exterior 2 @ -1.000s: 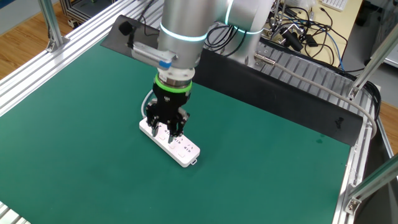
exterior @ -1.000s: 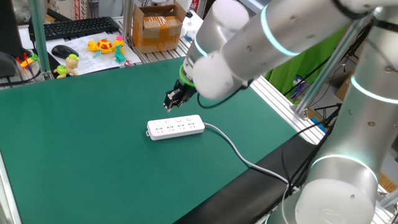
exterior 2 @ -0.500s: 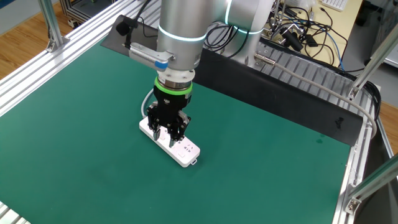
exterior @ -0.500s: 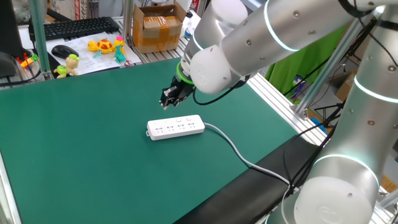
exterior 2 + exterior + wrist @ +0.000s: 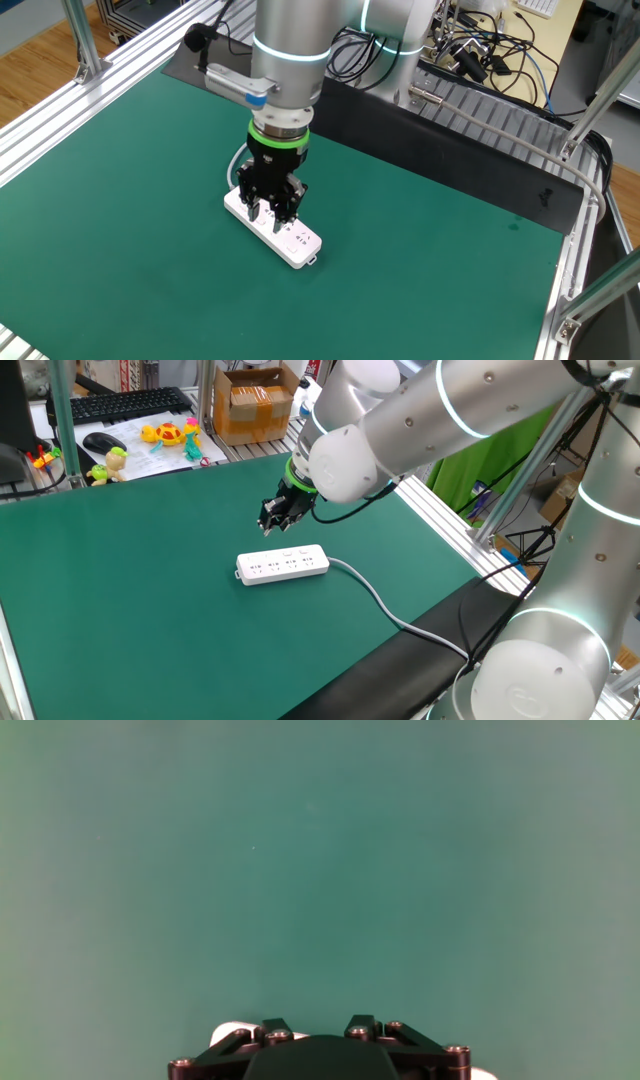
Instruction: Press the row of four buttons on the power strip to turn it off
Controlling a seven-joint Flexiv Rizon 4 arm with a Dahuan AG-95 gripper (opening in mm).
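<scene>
The white power strip (image 5: pixel 283 564) lies flat on the green mat, and its pale grey cable (image 5: pixel 378 598) trails toward the table edge. The row of four buttons (image 5: pixel 290 554) shows as faint marks along the strip's far long edge. My gripper (image 5: pixel 272 526) hangs a little above the mat just behind that edge, partly open and holding nothing. In the other fixed view the gripper (image 5: pixel 268 212) stands over the strip (image 5: pixel 292 240) and covers its far half. In the hand view a white corner of the strip (image 5: pixel 230 1028) peeks out beside the gripper's body; the fingertips are out of view.
A black keyboard (image 5: pixel 125 403), a mouse (image 5: pixel 102 441), small toys (image 5: pixel 172 436) and a cardboard box (image 5: pixel 252 405) sit beyond the mat's far edge. Aluminium rails (image 5: pixel 120 55) border the mat. A black strip and loose cables (image 5: pixel 480 50) lie behind the arm.
The gripper has stayed by the strip's button edge. The power strip has not moved.
</scene>
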